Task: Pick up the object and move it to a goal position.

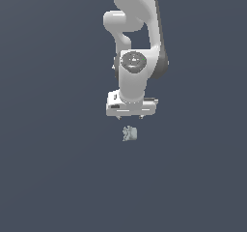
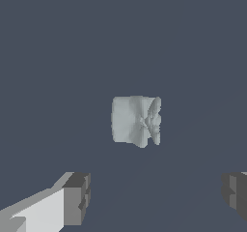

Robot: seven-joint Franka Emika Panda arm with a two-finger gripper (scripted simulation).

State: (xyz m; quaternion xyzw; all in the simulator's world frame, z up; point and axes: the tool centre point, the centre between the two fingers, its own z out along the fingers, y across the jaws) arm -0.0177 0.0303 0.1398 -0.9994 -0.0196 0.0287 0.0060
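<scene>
The object (image 1: 129,133) is a small pale grey-green lumpy item lying on the dark floor, just below the gripper in the exterior view. It shows in the wrist view (image 2: 136,121) near the centre, apart from both fingers. My gripper (image 1: 131,117) hangs from the white arm, above the object. In the wrist view the gripper (image 2: 157,197) is open and empty, with one finger (image 2: 77,198) and the other finger (image 2: 236,192) spread wide. The object lies beyond the gap between them, not inside it.
The white arm (image 1: 137,42) rises toward the top of the exterior view. The floor (image 1: 48,153) is a plain dark blue-grey surface all around. No other items show.
</scene>
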